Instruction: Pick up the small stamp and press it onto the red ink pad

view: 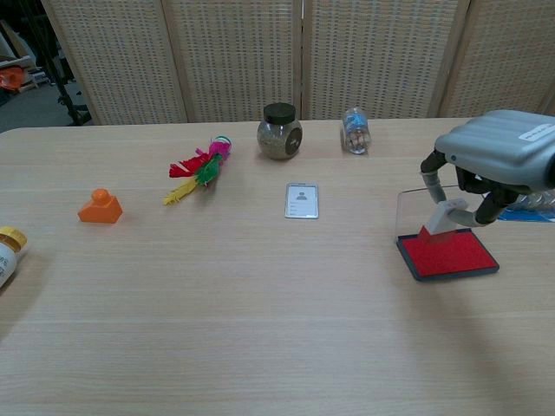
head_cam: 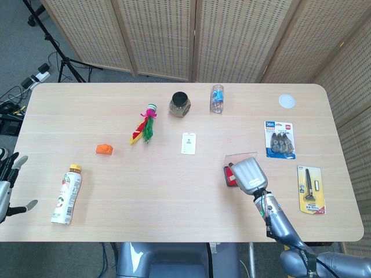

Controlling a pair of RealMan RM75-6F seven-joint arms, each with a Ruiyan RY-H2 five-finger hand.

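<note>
The red ink pad (view: 453,255) lies open at the table's right, its clear lid (view: 414,208) standing up behind it. My right hand (view: 498,159) hovers over the pad and pinches the small stamp (view: 440,221), a pale handle with a red base. The stamp is tilted, and its base is above the pad's rear left part. From the head view my right hand (head_cam: 247,174) hides the stamp and most of the ink pad (head_cam: 230,178). My left hand (head_cam: 5,184) hangs off the table's left edge, fingers apart and holding nothing.
An ID card (view: 302,200), a dark-lidded jar (view: 279,132) and a lying clear bottle (view: 354,130) sit behind the pad's left. A feather toy (view: 199,168), orange block (view: 100,207) and drink bottle (head_cam: 66,194) are further left. A clip pack (head_cam: 279,139), cutter pack (head_cam: 311,189) and white disc (head_cam: 286,101) lie at right.
</note>
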